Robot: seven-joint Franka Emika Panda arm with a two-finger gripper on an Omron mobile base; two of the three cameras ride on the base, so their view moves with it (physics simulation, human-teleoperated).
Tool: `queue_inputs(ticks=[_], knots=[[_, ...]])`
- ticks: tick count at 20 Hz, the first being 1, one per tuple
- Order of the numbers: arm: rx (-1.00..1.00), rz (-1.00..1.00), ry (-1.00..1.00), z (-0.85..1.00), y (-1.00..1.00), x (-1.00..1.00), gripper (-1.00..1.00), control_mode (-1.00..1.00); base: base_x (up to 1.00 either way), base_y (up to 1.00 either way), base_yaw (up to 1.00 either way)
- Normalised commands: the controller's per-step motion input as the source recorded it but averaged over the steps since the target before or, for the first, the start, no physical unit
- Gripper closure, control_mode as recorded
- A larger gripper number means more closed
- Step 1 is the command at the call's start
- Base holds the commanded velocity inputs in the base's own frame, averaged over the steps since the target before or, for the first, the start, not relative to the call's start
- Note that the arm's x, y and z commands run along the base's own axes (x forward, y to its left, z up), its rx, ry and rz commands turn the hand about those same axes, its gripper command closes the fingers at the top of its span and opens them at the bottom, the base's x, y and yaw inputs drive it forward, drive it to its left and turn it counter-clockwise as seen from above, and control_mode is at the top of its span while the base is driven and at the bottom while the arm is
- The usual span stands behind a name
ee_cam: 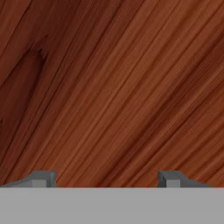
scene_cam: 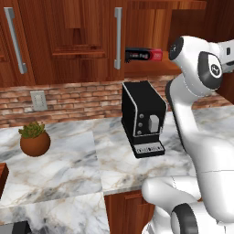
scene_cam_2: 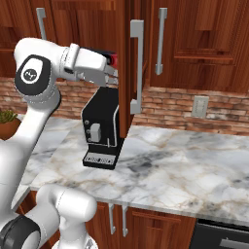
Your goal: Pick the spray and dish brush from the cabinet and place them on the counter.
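Now pincer (ee_cam: 106, 178) spread wide, holding nothing — facing cabinet (ee_cam: 113, 87) wood up close. Next — push cabinet door open wider.

Fingers (ee_cam: 106, 178) spread wide, empty, close against reddish-brown cabinet (ee_cam: 113, 87) wood

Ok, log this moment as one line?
stage: reaching at cabinet | gripper: open, empty, facing wood | counter: coffee machine, plant | cabinet shelf: red-and-black item
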Motion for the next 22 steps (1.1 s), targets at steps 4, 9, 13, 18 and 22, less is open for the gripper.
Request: queue_inputs(ticks=[4,9,13,18,22], knots=[[0.0,0.05,-0.07,0.0,0.4,-0.34,-1.0,-1.0,0.0,0.0,0.0],[0.0,0.08,-0.18,0.0,0.51,-0.45,-1.0,-1.0,0.0,0.0,0.0],[0.0,0.08,-0.17,-0.01,0.5,-0.35,-1.0,-1.0,0.0,0.0,0.0],[0.01,0.07,-0.2,0.02,0.34,-0.32,-1.0,-1.0,0.0,0.0,0.0],[0.05,0.07,-0.17,0.14,0.29,-0.25,-1.0,-1.0,0.0,0.0,0.0]])
